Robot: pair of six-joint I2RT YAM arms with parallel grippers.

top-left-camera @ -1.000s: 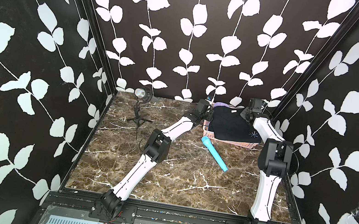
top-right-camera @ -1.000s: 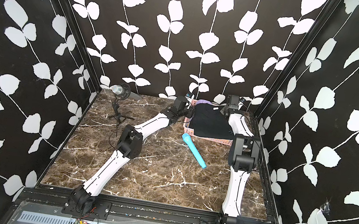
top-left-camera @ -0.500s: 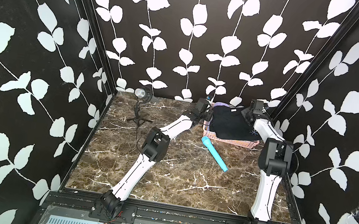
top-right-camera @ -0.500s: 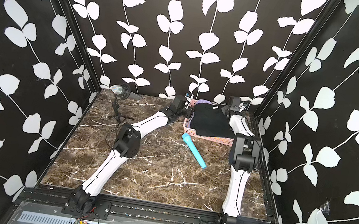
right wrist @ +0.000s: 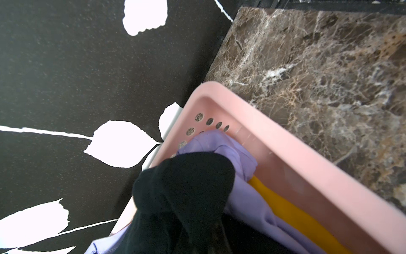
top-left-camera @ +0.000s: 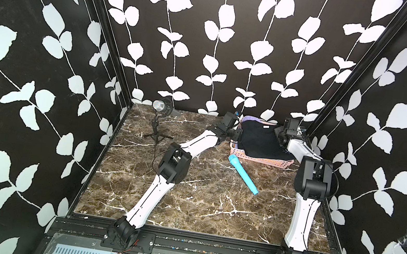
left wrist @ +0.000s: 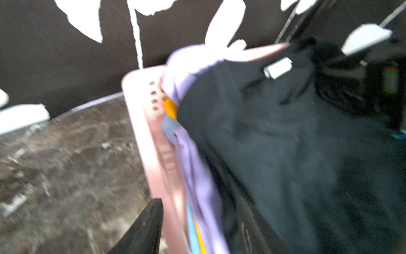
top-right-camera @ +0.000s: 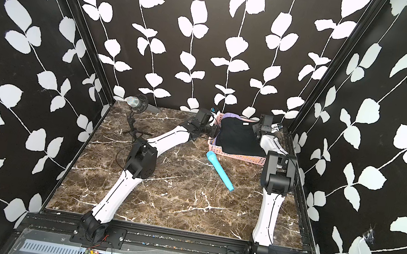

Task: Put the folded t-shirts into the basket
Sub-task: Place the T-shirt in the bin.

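- top views: the pink basket (top-left-camera: 263,160) (top-right-camera: 241,156) is seen right of centre in the frame, by the back wall, on the marble table (top-left-camera: 186,198).
- the black t-shirt (top-left-camera: 259,140) (top-right-camera: 236,138) is draped over the basket's top; the lilac t-shirt (top-left-camera: 252,119) shows at its far edge.
- the left gripper (top-left-camera: 238,134) is placed at the basket's left side and the right gripper (top-left-camera: 279,135) at the black t-shirt's upper-right corner.
- a blue tube (top-left-camera: 243,174) lies in front of the basket, apart from it.
- left wrist view (blurred): one black finger (left wrist: 147,228) is seen outside the basket wall (left wrist: 151,143). the other finger is lost against dark cloth, so it cannot be told whether the left gripper is open or closed.
- edges of the lilac t-shirt, the light blue t-shirt (left wrist: 170,128) and the yellow t-shirt (left wrist: 171,107) are seen inside the basket, beside the black t-shirt.
- right wrist view: the right gripper is closed on a bunched fold of the black t-shirt (right wrist: 186,187). the fold is held above the lilac and yellow t-shirts in a basket corner (right wrist: 285,154).
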